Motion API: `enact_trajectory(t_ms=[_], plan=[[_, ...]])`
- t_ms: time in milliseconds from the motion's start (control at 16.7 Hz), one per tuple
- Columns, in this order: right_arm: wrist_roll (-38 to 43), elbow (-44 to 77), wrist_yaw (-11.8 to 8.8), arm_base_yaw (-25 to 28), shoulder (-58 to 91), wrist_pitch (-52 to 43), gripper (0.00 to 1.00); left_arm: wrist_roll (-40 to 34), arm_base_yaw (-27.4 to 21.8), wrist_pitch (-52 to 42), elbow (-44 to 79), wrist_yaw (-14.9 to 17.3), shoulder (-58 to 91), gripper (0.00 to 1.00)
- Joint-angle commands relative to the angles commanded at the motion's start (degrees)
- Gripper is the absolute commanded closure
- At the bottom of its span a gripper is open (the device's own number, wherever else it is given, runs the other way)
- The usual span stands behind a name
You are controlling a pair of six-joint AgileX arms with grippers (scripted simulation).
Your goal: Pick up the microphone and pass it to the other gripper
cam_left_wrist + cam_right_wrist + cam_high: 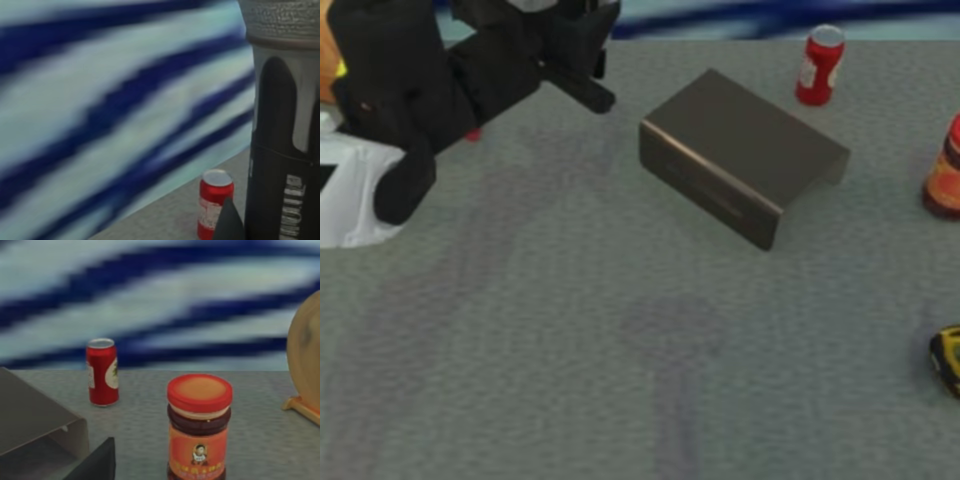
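Note:
The microphone (282, 165) fills one side of the left wrist view, its black body upright and its silver-grey mesh head (280, 20) at the upper end. It stands right against my left gripper's fingertip (229, 220), held above the table. In the top view my left gripper (582, 75) is raised at the far left of the table, and the microphone cannot be told apart from its black fingers there. The other gripper, my right one (150, 472), is outside the top view. Only one of its fingers (100, 465) shows, with nothing against it.
A brown open-sided box (745, 155) lies at the table's far middle. A red can (819, 65) stands behind it, and a sauce jar (945, 170) stands at the right edge. A yellow-black object (948, 360) sits nearer on the right. A small red spot (472, 135) shows under my left arm.

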Motion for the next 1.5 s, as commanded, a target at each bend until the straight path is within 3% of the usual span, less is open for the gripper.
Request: enact_trajectory(t_ms=[300,420,900,1500], plan=[[0.0,0.0,0.0,0.0,0.0,0.0,0.0,0.02,-0.49,-0.13,0.21,-0.29,0.09,1.0],[0.0,0.0,0.0,0.0,0.0,0.0,0.0,0.01,-2.34,-0.1,-0.64,-2.01,-1.25,1.0],[0.0,0.0,0.0,0.0,0.0,0.0,0.0,-0.19,-15.55,-0.05,-7.32,-16.62,-11.65,1.0],[0.0,0.0,0.0,0.0,0.0,0.0,0.0,-0.18,-16.12,-0.02,-7.59,-17.22,-12.15,1.0]])
